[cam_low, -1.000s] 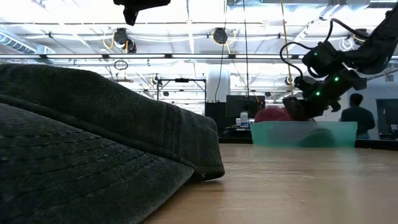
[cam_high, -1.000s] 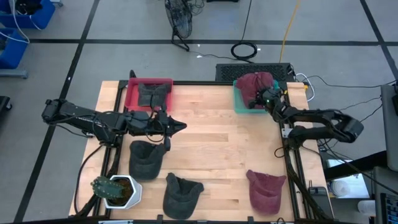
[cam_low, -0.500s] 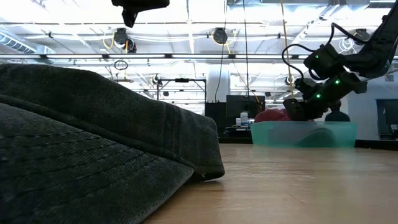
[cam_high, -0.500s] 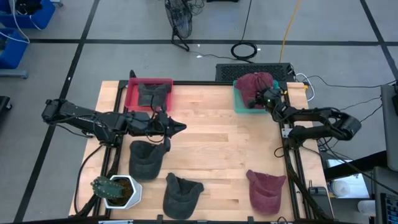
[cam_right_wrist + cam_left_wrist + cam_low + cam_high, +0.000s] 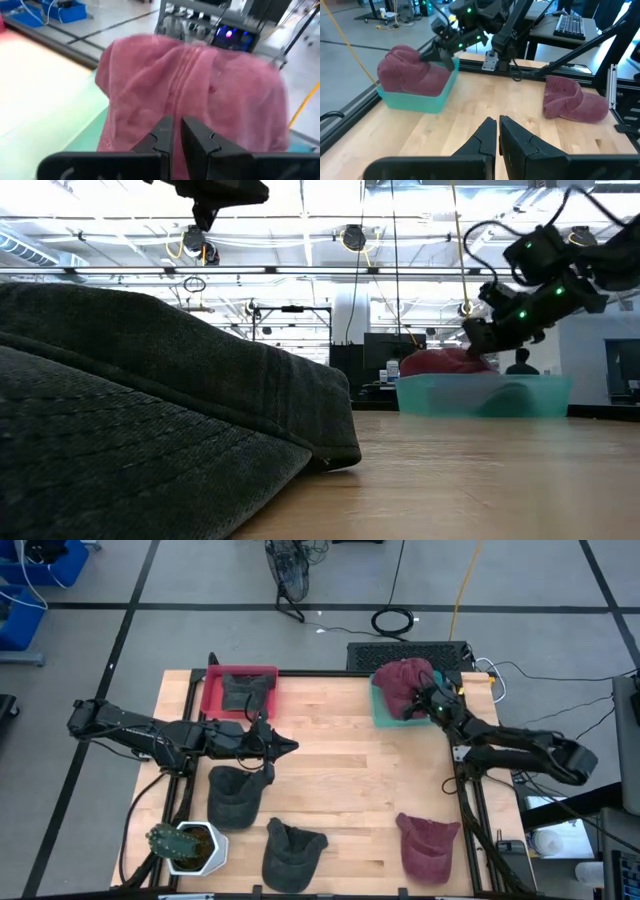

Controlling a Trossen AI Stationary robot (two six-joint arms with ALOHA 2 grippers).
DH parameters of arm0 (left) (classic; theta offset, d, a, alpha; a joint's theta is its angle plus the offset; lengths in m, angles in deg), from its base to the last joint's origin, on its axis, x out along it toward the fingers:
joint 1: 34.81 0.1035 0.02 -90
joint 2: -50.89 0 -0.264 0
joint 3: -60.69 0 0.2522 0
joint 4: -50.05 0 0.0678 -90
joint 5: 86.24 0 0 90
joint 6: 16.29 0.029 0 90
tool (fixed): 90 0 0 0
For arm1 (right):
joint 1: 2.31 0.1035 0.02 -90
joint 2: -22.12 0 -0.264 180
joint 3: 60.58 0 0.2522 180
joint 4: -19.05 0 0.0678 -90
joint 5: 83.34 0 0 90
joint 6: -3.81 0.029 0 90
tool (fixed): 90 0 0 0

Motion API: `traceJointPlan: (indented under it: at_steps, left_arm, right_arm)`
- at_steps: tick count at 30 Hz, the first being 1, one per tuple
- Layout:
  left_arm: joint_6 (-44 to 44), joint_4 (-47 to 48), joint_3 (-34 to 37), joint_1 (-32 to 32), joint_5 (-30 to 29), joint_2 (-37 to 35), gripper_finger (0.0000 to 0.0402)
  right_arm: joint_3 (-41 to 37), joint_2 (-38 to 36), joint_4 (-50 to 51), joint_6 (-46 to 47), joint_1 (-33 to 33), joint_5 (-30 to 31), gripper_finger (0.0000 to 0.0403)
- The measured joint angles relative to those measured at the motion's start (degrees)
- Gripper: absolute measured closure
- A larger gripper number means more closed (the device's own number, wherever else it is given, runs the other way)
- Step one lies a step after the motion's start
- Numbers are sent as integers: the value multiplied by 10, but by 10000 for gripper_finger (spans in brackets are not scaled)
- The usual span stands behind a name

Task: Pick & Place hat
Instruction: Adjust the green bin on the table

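A maroon hat [image 5: 400, 678] lies in a teal bin [image 5: 380, 712] at the table's far right; it also shows in the low view [image 5: 445, 362]. My right gripper [image 5: 418, 700] is at the hat's right side, shut on it, just above the bin's rim. My left gripper [image 5: 290, 745] hovers shut and empty above the table's middle left, and it shows in the left wrist view [image 5: 497, 131]. A second maroon hat [image 5: 428, 845] lies crown up on the table near the front right. My right gripper pinches the cloth of the maroon hat at the side facing the table's right edge [image 5: 422, 59] between its two fingers [image 5: 162, 132]. The fingers come slanting from the right and from above. The hat is drawn up a little, and its lower part lies in the teal bin.
A red bin [image 5: 240, 690] at the far left holds a dark hat. Two dark hats [image 5: 235, 795] [image 5: 293, 850] lie at the front left, one filling the low view's left [image 5: 150, 420]. A potted plant [image 5: 185, 845] stands at the front left corner.
My right gripper has gone up and a little toward the table's left with the maroon hat. The hat has risen slightly in the teal bin, and the bin has slid a little toward the table's left.
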Motion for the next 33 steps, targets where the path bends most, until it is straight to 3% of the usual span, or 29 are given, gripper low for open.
traceJointPlan:
  at_steps: [6, 13, 16, 20, 27, 33]
  left_arm:
    - [-6, 1, 0, 0, 0, 0, 376]
    - [-7, 1, 0, 0, 0, 0, 376]
    - [-7, 1, 0, 0, 0, 0, 376]
    - [-7, 0, 0, 0, 0, 0, 376]
    - [-1, 0, 0, 0, 0, 0, 376]
    - [1, 0, 0, 0, 0, 0, 376]
  right_arm:
    - [0, -92, 42, -10, 46, 4, 380]
    - [0, -153, 105, 21, 152, -18, 381]
    - [1, -147, 129, 77, 196, -56, 381]
    - [2, -119, 187, 144, 254, -51, 381]
    - [-15, -49, 235, 224, 292, 67, 381]
    - [-56, 7, 143, 240, 266, 110, 381]
